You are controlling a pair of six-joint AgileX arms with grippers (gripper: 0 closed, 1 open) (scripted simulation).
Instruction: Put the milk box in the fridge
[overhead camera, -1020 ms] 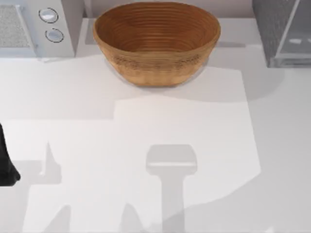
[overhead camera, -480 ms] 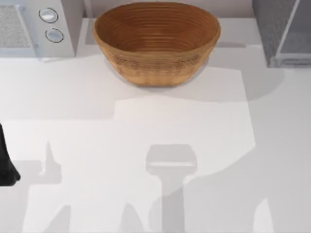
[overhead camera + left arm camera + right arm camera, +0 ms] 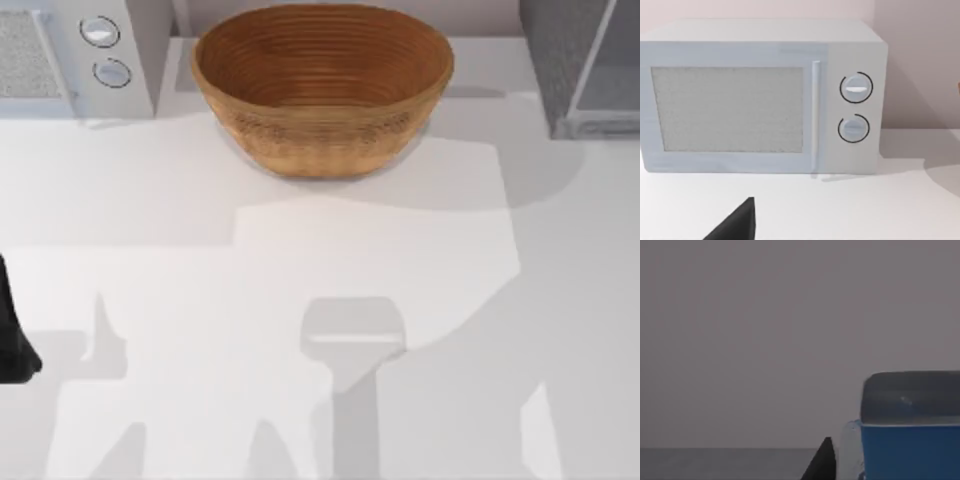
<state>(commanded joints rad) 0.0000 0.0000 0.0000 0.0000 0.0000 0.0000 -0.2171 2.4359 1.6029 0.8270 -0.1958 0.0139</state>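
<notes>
Milk box (image 3: 910, 440) shows its grey top close beside a dark finger (image 3: 821, 462) in the right wrist view; whether the jaws grip it, I cannot tell. Fridge (image 3: 585, 65) stands far right; left arm (image 3: 12, 330) is parked at the left edge.

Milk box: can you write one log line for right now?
grey-topped milk box: close at right wrist camera | grey speckled fridge: table's far right | brown woven basket: far middle

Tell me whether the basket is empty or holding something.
Empty. In the top view the basket shows only its bare ribbed brown interior, with nothing lying inside.
</notes>
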